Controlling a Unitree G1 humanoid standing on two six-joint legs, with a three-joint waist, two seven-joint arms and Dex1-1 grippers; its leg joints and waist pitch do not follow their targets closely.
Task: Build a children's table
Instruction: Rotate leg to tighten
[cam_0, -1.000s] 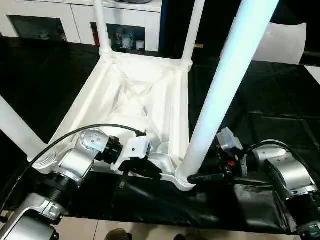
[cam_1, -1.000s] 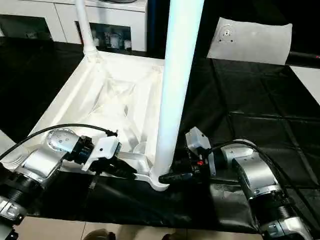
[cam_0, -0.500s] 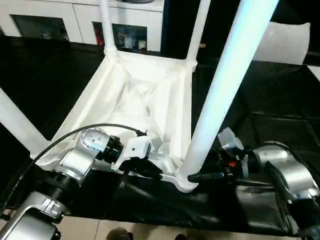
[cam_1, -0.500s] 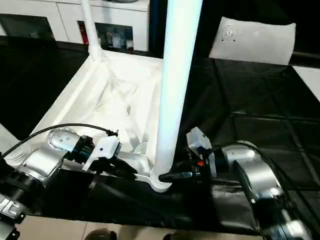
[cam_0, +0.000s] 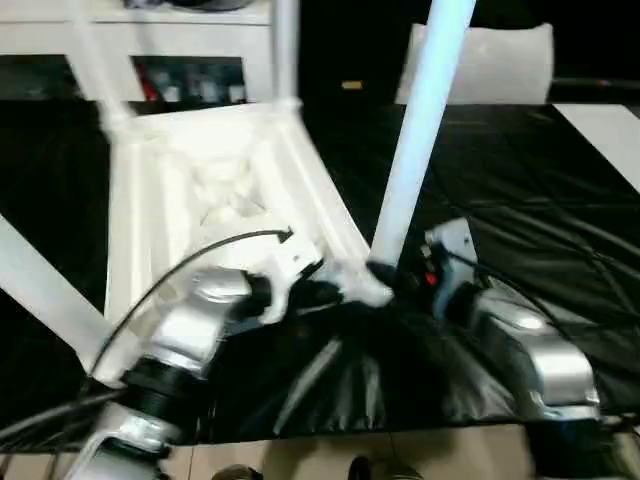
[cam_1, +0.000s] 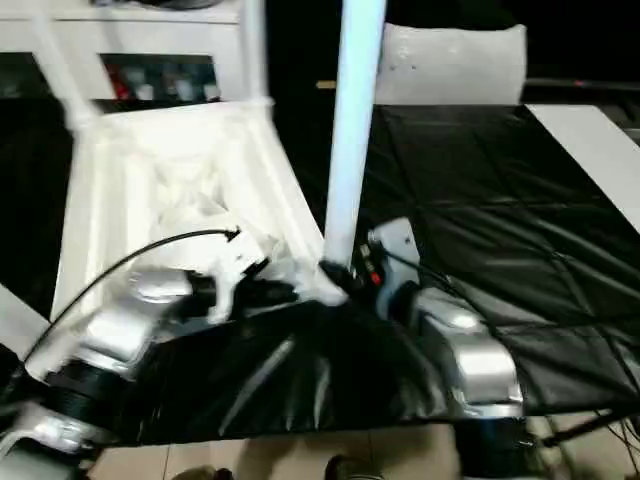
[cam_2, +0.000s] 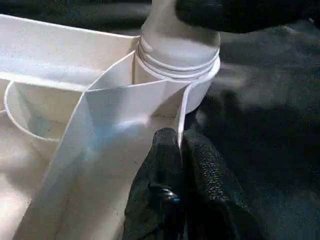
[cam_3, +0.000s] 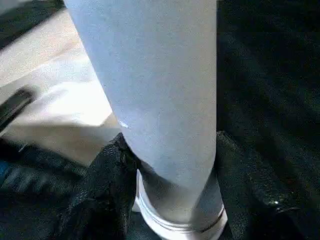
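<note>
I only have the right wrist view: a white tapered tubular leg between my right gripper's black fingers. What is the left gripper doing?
Observer: The left gripper is shut on a thin rim wall of the white plastic rectangular tabletop, right beside the socket holding your white tapered tubular leg.
Operator: Are other legs up?
Observer: Yes, three more rise from the upturned tabletop: the far-left leg, the far-right leg and the near-left leg.
Operator: What's underneath?
Observer: A black cover on the work table.
</note>
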